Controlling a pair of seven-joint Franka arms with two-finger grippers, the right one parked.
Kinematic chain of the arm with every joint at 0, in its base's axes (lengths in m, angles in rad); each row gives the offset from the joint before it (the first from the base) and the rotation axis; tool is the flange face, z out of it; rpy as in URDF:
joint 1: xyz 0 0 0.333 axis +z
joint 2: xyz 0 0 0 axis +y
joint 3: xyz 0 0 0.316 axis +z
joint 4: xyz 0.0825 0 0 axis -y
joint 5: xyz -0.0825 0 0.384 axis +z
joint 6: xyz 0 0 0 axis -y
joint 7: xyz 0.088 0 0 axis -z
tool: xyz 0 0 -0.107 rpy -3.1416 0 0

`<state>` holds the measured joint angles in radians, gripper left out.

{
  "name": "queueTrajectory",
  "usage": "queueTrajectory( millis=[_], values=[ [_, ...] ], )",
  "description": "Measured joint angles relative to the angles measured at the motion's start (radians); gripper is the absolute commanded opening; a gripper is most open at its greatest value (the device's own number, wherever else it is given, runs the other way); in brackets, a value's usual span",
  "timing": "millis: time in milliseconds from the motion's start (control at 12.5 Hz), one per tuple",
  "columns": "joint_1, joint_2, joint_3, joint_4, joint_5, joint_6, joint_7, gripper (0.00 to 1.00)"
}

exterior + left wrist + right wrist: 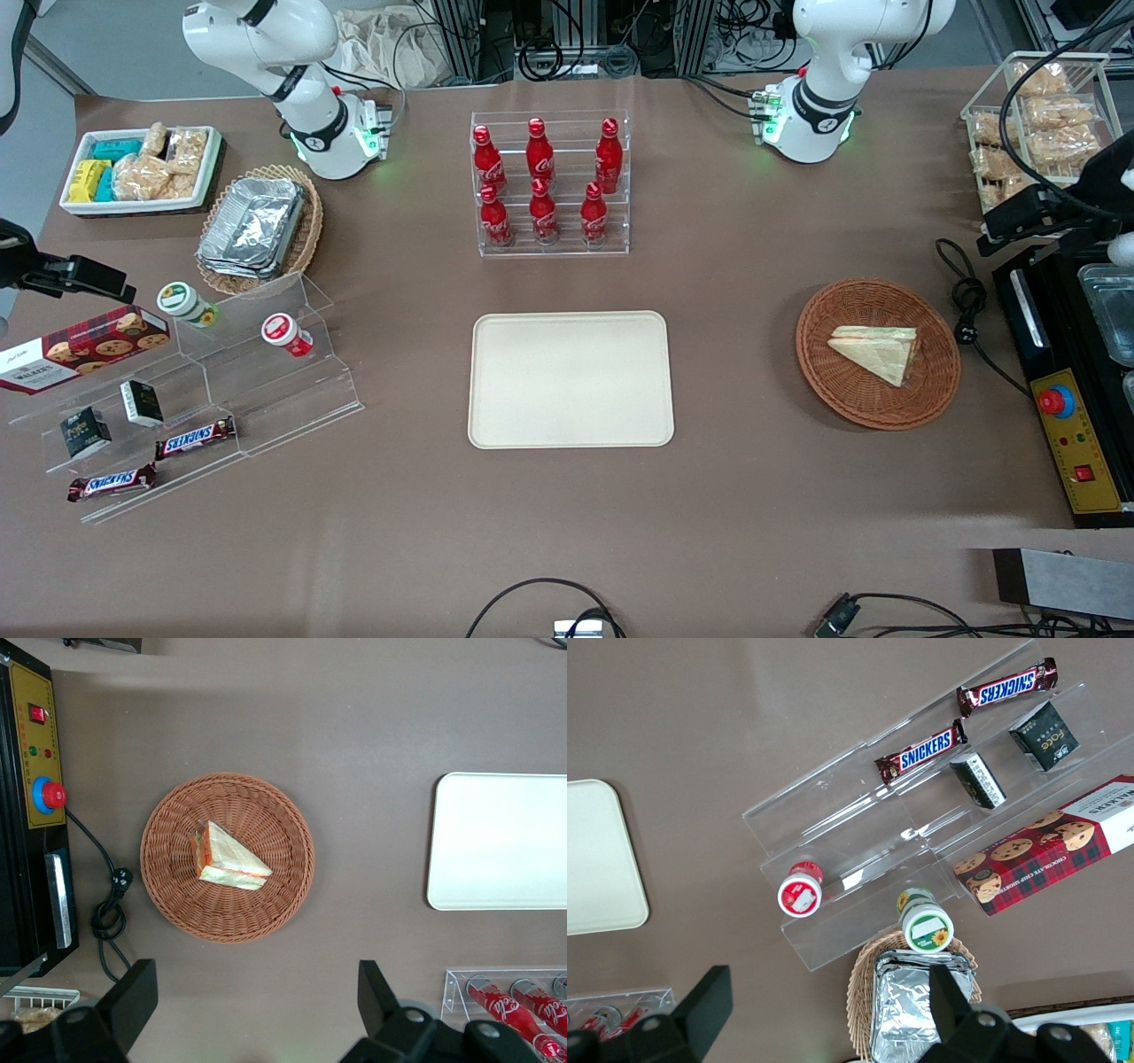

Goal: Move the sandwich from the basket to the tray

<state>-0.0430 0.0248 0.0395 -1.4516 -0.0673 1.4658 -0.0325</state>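
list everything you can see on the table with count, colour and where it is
triangular white-bread sandwich: 1, pale with orange filling, in the round basket
round woven wicker basket: 1, reddish-brown, toward the working arm's end
flat rectangular tray: 1, cream, mid-table, bare
cola bottles: 6, red, in a clear rack farther from the camera than the tray
oval wicker basket of foil containers: 1, tan, toward the parked arm's end
white bin of snack packets: 1, beside that basket
Snickers bars: 2, brown, on clear steps
plaid cookie box: 1, red
claw: 1, black, open, above bare table beside the round basket
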Motion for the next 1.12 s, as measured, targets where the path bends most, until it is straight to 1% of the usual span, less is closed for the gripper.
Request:
queueTrajectory(
  millis=[319,479,638,798,1117],
  values=[
    [0.0,0.0,0.0,0.0,0.0,-0.001,-0.004,1.0],
    [0.001,0.0,0.001,0.0,0.0,-0.001,-0.06,1.0],
    [0.002,0.003,0.003,-0.001,0.0,-0.007,-0.213,1.0],
    [0.002,0.014,0.004,-0.002,0.0,-0.009,-0.421,1.0],
    [0.007,0.036,0.014,-0.009,0.0,-0.01,-0.67,1.0]
  ],
)
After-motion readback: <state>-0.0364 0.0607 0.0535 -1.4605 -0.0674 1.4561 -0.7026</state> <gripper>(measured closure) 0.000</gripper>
